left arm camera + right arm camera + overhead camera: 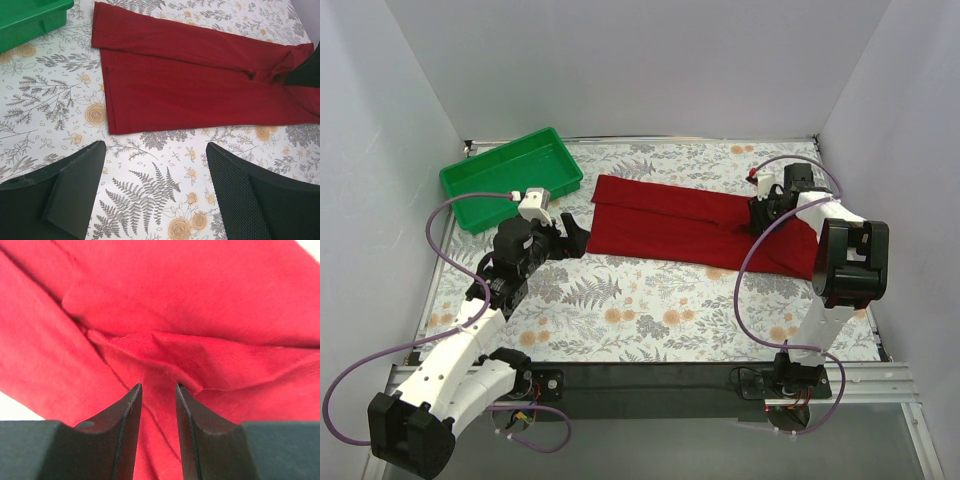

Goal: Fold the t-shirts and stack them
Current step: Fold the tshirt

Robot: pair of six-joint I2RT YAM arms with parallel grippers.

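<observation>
The plain dark red cotton t-shirt (690,225) lies flat just right of the green plastic tray (496,151). At its tray-side edge the left gripper (575,232) hovers released; the right gripper (760,212) is part open over the end farthest from the tray.

I count one dark red t-shirt (690,225) and one green tray (515,175), both on the single floral worktop (650,300). My overhead view gives me two arms, a left arm (470,340) and a right arm (835,290). That makes two hands: one left hand (575,232) and one right hand (763,205). Each has two fingers (75,185), four in all. Two purple cables loop out, a left cable (432,240) and a right cable (738,290).
</observation>
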